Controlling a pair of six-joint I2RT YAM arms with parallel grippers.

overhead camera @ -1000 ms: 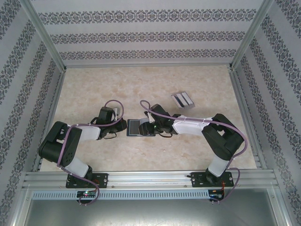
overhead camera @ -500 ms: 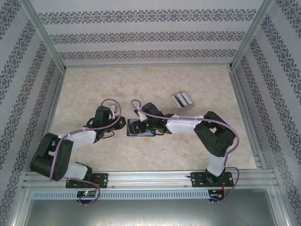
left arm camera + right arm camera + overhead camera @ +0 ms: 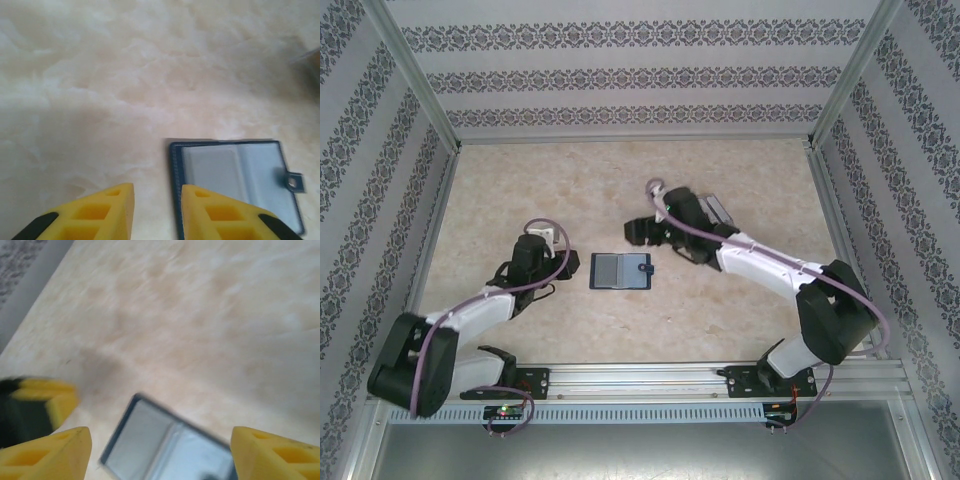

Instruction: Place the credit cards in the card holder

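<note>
The card holder (image 3: 620, 270) lies unfolded and flat on the table, navy rim round grey inner pockets, its snap tab on the right edge. In the left wrist view the card holder (image 3: 235, 180) sits just right of my left gripper (image 3: 157, 210), whose yellow fingers stand apart with only table between them. My left gripper (image 3: 560, 270) is left of the holder. My right gripper (image 3: 634, 236) hovers just behind it, wide open and blurred by motion, with the card holder (image 3: 165, 450) showing below it. The credit cards are hidden from view.
A clear slotted case (image 3: 716, 208) lies at the back right, partly behind the right arm. Patterned walls and metal rails (image 3: 430, 130) enclose the table. A yellow finger of the left gripper (image 3: 47, 397) shows at the left of the right wrist view.
Both arms have drawn back off the card holder, the left one leftward, the right one up and to the back right. Both grippers have opened wider. The holder now lies uncovered.
</note>
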